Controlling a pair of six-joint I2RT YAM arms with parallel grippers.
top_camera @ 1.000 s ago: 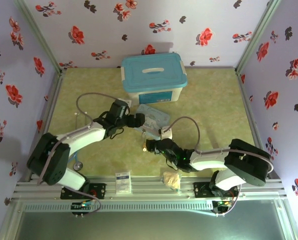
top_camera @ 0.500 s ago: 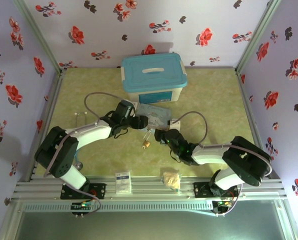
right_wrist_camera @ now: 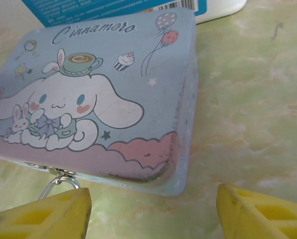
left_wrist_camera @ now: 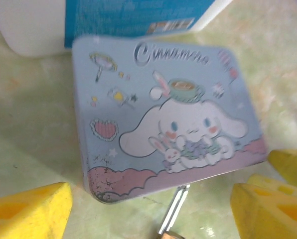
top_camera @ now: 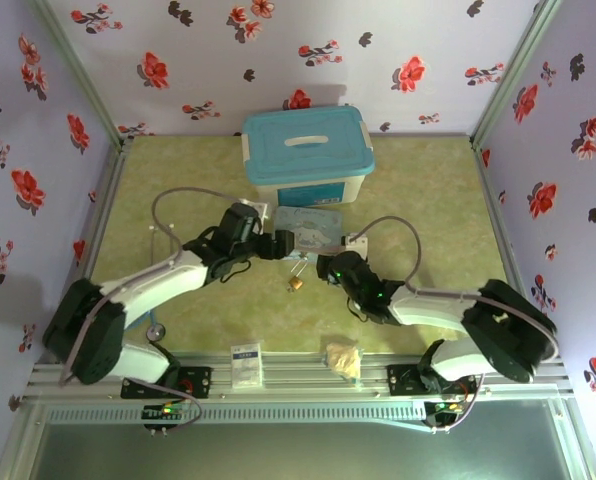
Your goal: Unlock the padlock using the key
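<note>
Zero progress to count yet, at a guess: no key in the lock, no grip on either piece. Left to do, by this reading: picking up the key, steadying the padlock [top_camera: 295, 283], inserting, turning. Lies loose near the middle of the table [top_camera: 178, 180], just off the near edge of the blue cartoon tin [top_camera: 308, 228]. Sits between the spread, empty fingers [left_wrist_camera: 29, 211] of the left gripper [top_camera: 286, 248], shackle toward the tin, apart from both pads. Likewise wide and empty-handed at the right gripper [top_camera: 323, 265], just beside the padlock. As for the small silver loop [right_wrist_camera: 56, 180] at the tin's edge: key ring or shackle, cannot tell.
</note>
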